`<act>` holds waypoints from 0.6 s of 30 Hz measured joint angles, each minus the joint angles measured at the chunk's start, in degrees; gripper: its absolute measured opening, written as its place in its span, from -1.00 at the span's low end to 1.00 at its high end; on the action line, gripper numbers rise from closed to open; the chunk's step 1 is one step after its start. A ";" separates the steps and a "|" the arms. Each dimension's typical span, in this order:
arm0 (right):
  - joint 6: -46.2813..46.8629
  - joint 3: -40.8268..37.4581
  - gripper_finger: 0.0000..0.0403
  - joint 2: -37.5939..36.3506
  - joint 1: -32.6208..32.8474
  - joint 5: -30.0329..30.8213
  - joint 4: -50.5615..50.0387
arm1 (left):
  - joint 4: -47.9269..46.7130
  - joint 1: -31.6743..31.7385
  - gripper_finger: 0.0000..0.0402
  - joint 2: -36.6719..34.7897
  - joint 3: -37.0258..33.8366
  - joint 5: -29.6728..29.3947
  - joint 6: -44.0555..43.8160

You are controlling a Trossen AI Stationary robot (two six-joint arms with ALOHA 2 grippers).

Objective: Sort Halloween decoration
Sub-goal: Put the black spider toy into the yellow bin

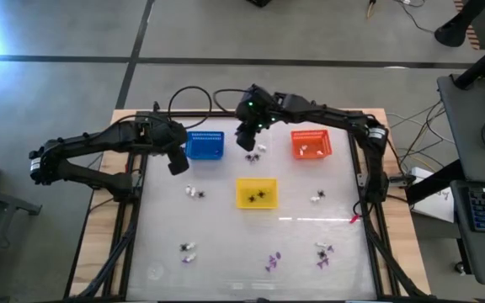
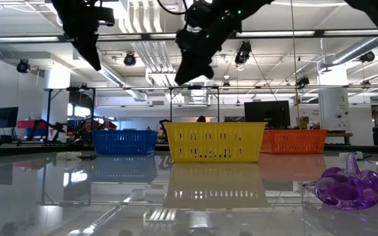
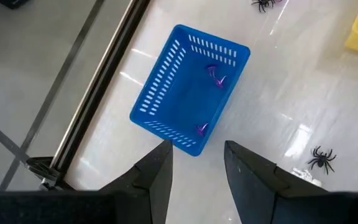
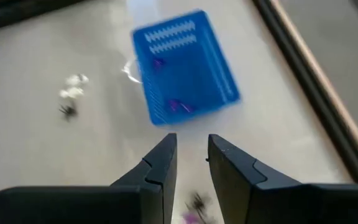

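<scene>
— Baskets, three on the table: where do they stand?
— Blue basket (image 1: 205,145) at the far left, orange basket (image 1: 311,144) at the far right, yellow basket (image 1: 256,193) nearer the middle, between and in front of them.
— Contents?
— Blue basket: two purple trinkets (image 3: 214,73). Orange basket: white trinkets (image 1: 304,149). Yellow basket: black spiders (image 1: 258,196).
— Loose items on the table (image 1: 226,252)?
— White pieces (image 1: 195,192) left of the yellow basket; one white piece (image 1: 317,198) to its right; a white-and-black pair (image 1: 187,250) near the front left; purple pieces (image 1: 272,262) at the front centre; a mixed black and purple cluster (image 1: 324,253) at the front right; a small cluster (image 1: 257,151) between the blue and orange baskets, beneath the right arm. One purple trinket (image 2: 350,187) lies close to the low camera.
— Left gripper (image 3: 196,163)?
— Raised above the table just left of the blue basket, fingers apart, nothing between them.
— Right gripper (image 4: 191,163)?
— Raised between the blue and orange baskets, fingers slightly apart, nothing visible between them.
</scene>
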 joint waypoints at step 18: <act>13.60 0.00 -0.55 -8.11 3.08 0.83 -20.84 | 8.61 -0.85 -0.36 0.50 -9.64 26.16 8.76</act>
